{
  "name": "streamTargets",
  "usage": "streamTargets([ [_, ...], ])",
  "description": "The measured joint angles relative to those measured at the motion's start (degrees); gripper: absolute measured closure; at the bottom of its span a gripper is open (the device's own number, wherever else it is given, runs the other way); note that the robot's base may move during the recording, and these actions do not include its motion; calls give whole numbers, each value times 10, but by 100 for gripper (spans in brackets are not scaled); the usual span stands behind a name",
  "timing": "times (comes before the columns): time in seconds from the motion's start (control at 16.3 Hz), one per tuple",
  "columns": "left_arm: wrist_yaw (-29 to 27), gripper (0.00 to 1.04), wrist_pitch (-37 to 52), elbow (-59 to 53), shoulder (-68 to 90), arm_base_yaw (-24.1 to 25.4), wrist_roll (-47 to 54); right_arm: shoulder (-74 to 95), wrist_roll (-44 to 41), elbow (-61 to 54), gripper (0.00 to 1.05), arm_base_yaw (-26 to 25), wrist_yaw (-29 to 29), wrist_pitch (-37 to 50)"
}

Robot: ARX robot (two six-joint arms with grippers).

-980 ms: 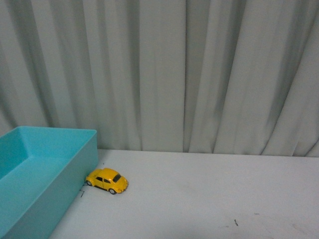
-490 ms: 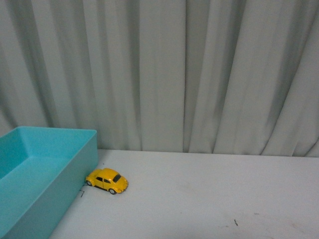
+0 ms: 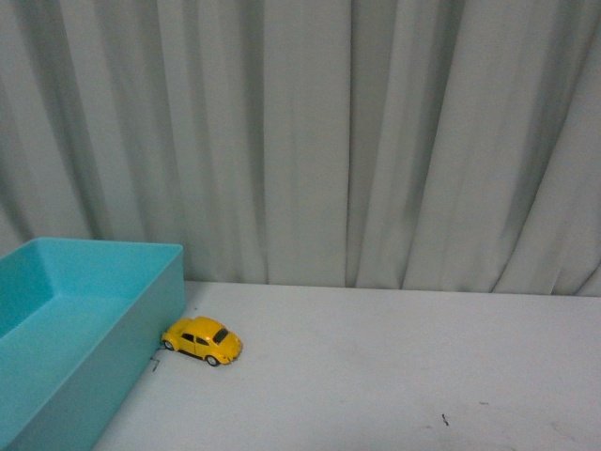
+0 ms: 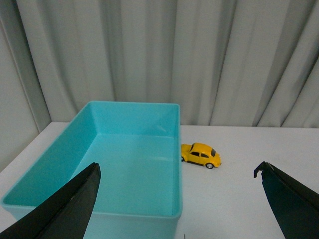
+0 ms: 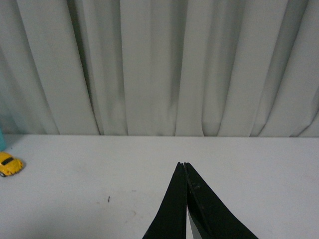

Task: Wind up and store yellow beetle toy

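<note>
The yellow beetle toy (image 3: pixel 202 341) stands on its wheels on the white table, its nose against the right wall of a turquoise bin (image 3: pixel 56 310). In the left wrist view the toy (image 4: pixel 200 155) sits beyond and between the wide-apart black fingers of my left gripper (image 4: pixel 178 172), which is open, empty, and held back from the bin (image 4: pixel 129 159). My right gripper (image 5: pixel 183 165) is shut with nothing in it, over bare table far from the toy (image 5: pixel 10 165). Neither arm shows in the front view.
The turquoise bin is empty and takes up the table's left side. A grey pleated curtain (image 3: pixel 376 141) hangs close behind the table's back edge. Small dark specks (image 3: pixel 444 419) mark the white tabletop to the right of the toy.
</note>
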Motion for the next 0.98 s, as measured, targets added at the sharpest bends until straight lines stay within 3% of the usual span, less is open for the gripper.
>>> streamTargets([
  [0.18,-1,7,0,0,0,0,0,1,0,0,103,0,0,-9],
  [0.31,0,7,0,0,0,0,0,1,0,0,86,0,0,-10],
  [0.73,0,7,0,0,0,0,0,1,0,0,9,0,0,-10],
  [0.8,17,7,-35,9,8,6,-9,1,0,0,5,0,0,-9],
  [0.86,98,7,-156,74,115,27,-52,1,0,0,7,0,0,-9],
  [0.98,91,7,-65,152,321,-46,-97,1,0,0,6,0,0,-9],
])
